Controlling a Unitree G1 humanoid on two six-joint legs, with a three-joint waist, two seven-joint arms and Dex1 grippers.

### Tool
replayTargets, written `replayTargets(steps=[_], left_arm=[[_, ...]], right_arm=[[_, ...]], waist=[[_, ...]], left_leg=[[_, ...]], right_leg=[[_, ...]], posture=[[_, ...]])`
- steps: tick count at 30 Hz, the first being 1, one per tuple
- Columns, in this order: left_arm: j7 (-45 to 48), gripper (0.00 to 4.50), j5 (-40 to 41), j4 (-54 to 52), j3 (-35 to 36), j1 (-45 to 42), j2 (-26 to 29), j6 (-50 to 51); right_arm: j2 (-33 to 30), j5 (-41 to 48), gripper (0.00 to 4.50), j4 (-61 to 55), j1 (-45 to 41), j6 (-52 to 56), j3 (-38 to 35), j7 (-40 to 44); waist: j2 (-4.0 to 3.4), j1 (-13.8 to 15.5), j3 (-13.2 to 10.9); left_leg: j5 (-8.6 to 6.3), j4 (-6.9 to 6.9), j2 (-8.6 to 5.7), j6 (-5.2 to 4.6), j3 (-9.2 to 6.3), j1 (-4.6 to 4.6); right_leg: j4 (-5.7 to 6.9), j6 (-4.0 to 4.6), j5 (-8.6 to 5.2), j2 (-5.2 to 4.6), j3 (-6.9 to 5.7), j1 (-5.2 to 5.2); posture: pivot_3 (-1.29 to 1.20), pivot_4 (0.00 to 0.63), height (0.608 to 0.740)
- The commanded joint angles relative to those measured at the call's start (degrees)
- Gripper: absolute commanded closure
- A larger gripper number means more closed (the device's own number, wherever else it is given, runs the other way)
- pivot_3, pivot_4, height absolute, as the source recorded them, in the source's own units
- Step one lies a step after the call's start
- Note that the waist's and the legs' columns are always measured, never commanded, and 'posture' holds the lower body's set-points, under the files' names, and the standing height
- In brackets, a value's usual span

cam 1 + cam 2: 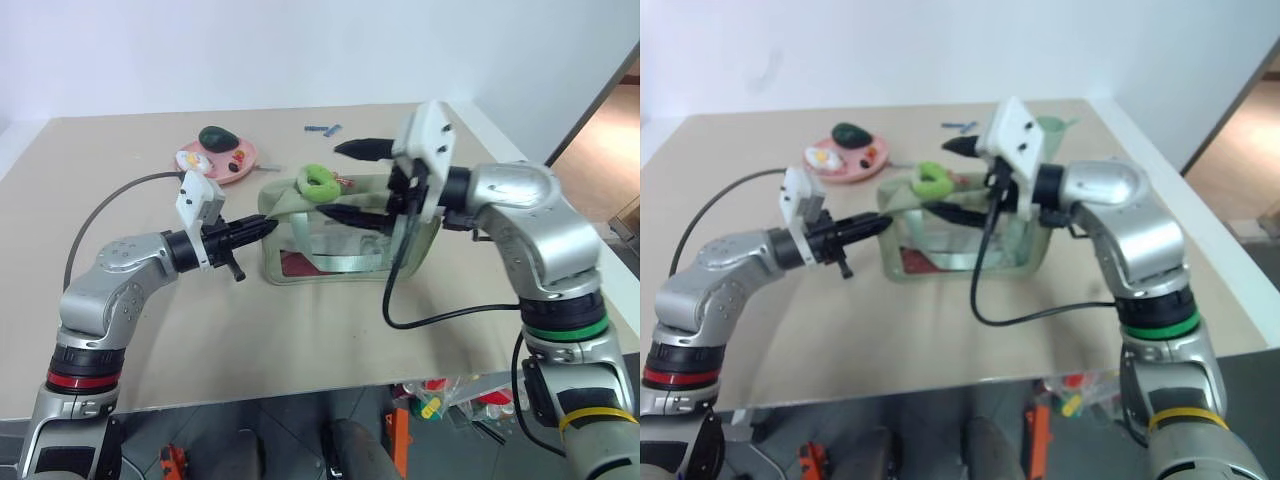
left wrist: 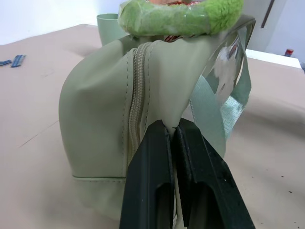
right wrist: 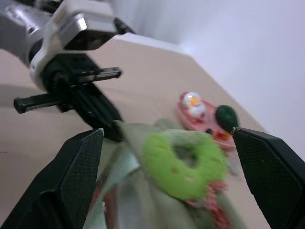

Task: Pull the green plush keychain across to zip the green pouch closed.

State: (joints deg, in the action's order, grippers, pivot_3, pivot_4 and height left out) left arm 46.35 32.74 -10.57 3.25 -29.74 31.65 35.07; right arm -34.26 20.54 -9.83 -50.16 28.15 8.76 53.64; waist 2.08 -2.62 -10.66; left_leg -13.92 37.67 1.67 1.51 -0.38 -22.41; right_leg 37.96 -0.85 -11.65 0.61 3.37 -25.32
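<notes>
Lime-green plush keychain (image 1: 319, 180), sage-green pouch (image 1: 300, 262), pink plate (image 1: 238, 163)

You have one boxy pale sage-green fabric pouch (image 1: 345, 235) with clear plastic sides, and one lime-green plush ring keychain (image 1: 319, 181) resting on its top. Behind them you can count one pink round plate (image 1: 222, 161) — on it one dark green avocado-like lump (image 1: 216, 137), one white egg-like piece (image 1: 192, 158) and a few small bits too small to tell apart. There are two small blue clip-like objects (image 1: 323, 129) near the far edge, and one pale green cup (image 1: 1049, 127). Two robot hands are present — one left hand (image 1: 262, 229), one right hand (image 1: 345, 180).
</notes>
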Motion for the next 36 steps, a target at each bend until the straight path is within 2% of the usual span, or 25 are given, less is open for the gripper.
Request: replayTargets(steps=[1, 2, 3, 7, 9, 15, 27, 36], left_arm=[[-1.1, 4.50, 0.4, -2.4, 0.9, -0.9, -0.1, -0.1], [-1.3, 4.50, 0.4, -2.6, 0.9, -0.8, -0.1, 0.0], [-1.5, 4.50, 0.4, -2.7, 0.9, -0.8, -0.1, 0.0], [-2.2, 4.50, 0.4, -3.1, 0.8, -0.5, -0.3, 0.2], [-2.6, 4.50, 0.4, -3.0, 0.8, -0.6, -0.4, 0.3], [-2.9, 4.50, 0.3, -2.8, 0.7, -0.6, -0.4, 0.3], [-3.5, 4.50, -0.4, -2.7, -0.3, -1.0, -0.8, 0.3], [-4.1, 4.50, 0.0, -3.3, -0.6, -1.5, -1.2, 1.7]], right_arm=[[0.1, -2.1, 0.03, 1.3, -1.0, -3.9, -0.4, 0.7], [0.2, -2.4, 0.03, 1.8, -0.8, -4.5, -0.2, 0.8], [0.4, -2.7, 0.28, 2.4, -0.7, -5.1, -0.1, 0.9], [1.1, -4.3, 1.54, 4.8, -0.2, -6.8, 0.1, 1.2], [1.4, -4.7, 2.36, 5.7, 0.0, -7.5, 0.0, 1.3], [1.8, -5.8, 4.40, 6.8, 0.3, -8.6, 0.2, 1.9], [1.6, -6.2, 4.48, 4.2, 0.0, -10.6, -2.0, 1.5], [-4.0, -6.3, 4.48, 2.7, -2.5, -10.4, -8.1, 0.0]], waist=[[0.00, 0.0, 0.0], [0.00, 0.0, 0.0], [0.00, 0.0, 0.0], [0.00, 0.0, 0.0], [0.00, 0.0, 0.0], [0.00, 0.0, 0.0], [0.00, 0.0, 0.0], [0.00, 0.1, 0.0]], left_leg=[[0.00, 0.00, -0.02, 0.00, 0.01, -0.02], [0.00, 0.00, -0.02, 0.00, 0.02, -0.03], [-0.01, 0.00, -0.02, -0.01, 0.02, -0.03], [-0.02, 0.00, 0.02, -0.02, -0.04, 0.00], [-0.01, 0.00, 0.03, -0.02, -0.06, 0.01], [-0.01, 0.00, 0.01, -0.02, -0.04, 0.01], [-0.01, 0.00, 0.01, -0.02, -0.05, 0.01], [-0.01, 0.00, -0.01, -0.02, -0.06, 0.00]], right_leg=[[-0.04, 0.00, 0.00, -0.02, 0.01, 0.00], [-0.06, 0.00, 0.00, -0.02, 0.02, 0.00], [-0.07, -0.01, 0.00, -0.02, 0.03, 0.00], [-0.06, 0.00, 0.00, 0.03, -0.03, 0.00], [-0.04, 0.01, 0.01, 0.04, -0.04, 0.00], [-0.03, 0.02, 0.02, 0.03, -0.03, 0.01], [-0.03, 0.02, 0.02, 0.03, -0.03, 0.01], [-0.04, 0.02, 0.01, 0.01, -0.04, 0.02]], posture=[[0.00, 0.150, 0.740], [0.00, 0.150, 0.740], [0.00, 0.150, 0.740], [0.00, 0.150, 0.740], [0.00, 0.150, 0.740], [0.00, 0.150, 0.740], [0.00, 0.150, 0.740], [0.00, 0.150, 0.740]])
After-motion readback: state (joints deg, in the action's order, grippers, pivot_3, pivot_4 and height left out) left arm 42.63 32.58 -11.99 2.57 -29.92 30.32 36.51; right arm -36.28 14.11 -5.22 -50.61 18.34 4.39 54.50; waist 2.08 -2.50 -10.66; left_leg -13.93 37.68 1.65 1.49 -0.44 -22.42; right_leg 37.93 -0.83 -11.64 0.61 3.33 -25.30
